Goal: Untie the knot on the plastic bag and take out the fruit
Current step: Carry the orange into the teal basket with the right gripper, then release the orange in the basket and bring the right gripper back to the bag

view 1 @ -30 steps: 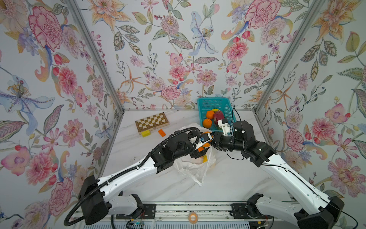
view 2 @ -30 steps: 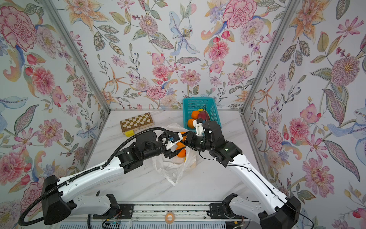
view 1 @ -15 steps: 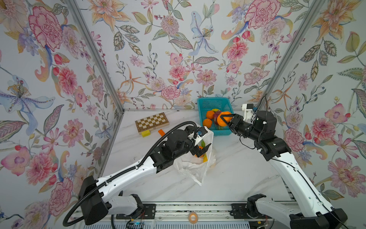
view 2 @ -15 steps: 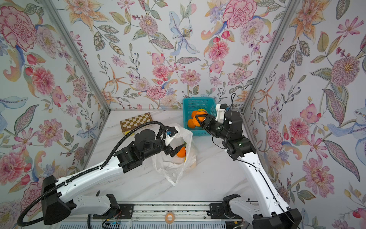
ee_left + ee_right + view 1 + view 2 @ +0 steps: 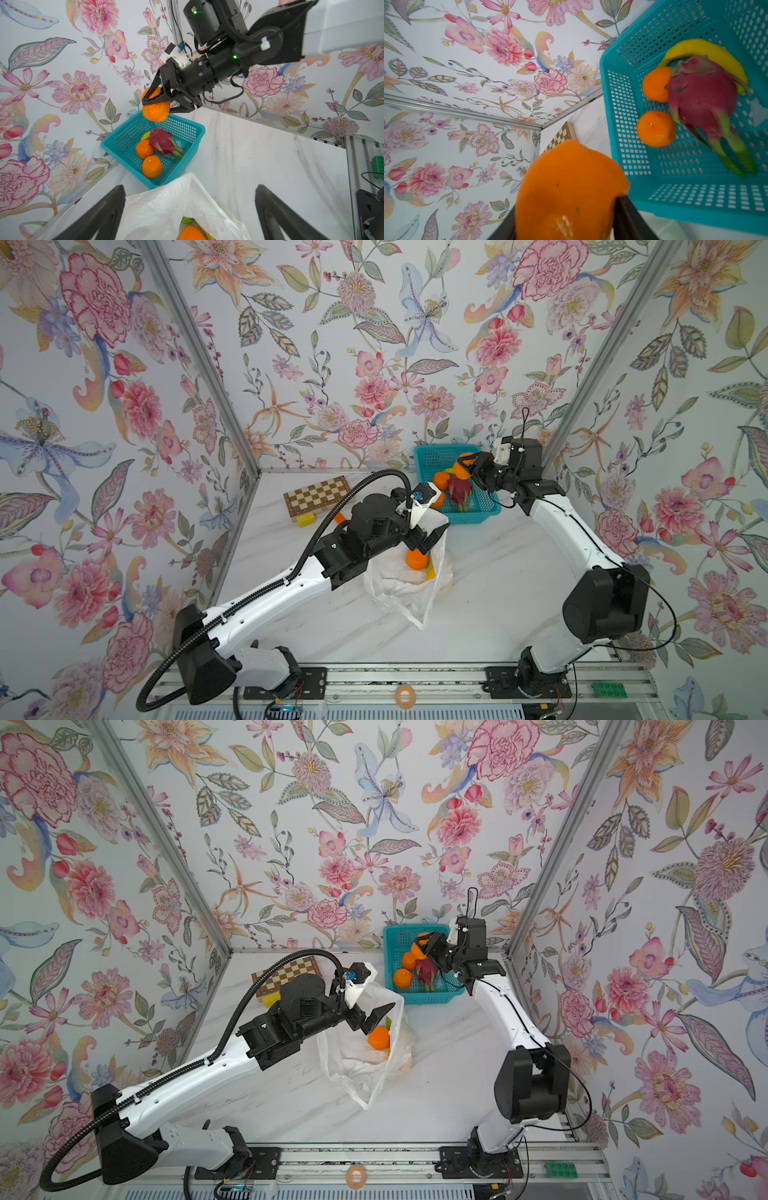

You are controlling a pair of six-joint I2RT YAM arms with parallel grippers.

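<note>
Bag: the bag (image 5: 392, 587) lies crumpled on the counter (image 5: 507, 572), in the middle and just in front of the basket (image 5: 434, 452). Its mouth is open, with one edge standing up toward the basket.
In the bag: an orange (image 5: 415, 558) sits high in the mouth. The left wrist view shows a green fruit (image 5: 187, 220) beside it. Something yellow lies against the plastic, but I cannot tell what.
Left hand: my left hand (image 5: 190, 187) is spread wide over the bag's mouth and grips nothing. My fingers (image 5: 104, 214) stand on either side of the raised edge. I cannot tell whether either one touches the plastic.
Right hand: my right hand (image 5: 158, 104) is pinching a second orange (image 5: 155, 113) between its two fingers. It is up in the air over the basket, near the rim on the wall side, clear of the fruit below.
In the basket: a dragon fruit (image 5: 699, 97) lies on its side with its green tips toward the basket's front rim. Two oranges (image 5: 656, 128) sit right beside it, and a banana (image 5: 706, 49) curves behind it.
Further out: a chessboard (image 5: 318, 497) lies flat toward the back wall, to my left of the basket. A yellow block (image 5: 305, 519) is at its front edge, and an orange block (image 5: 340, 517) is near it, partly behind my left arm.
</note>
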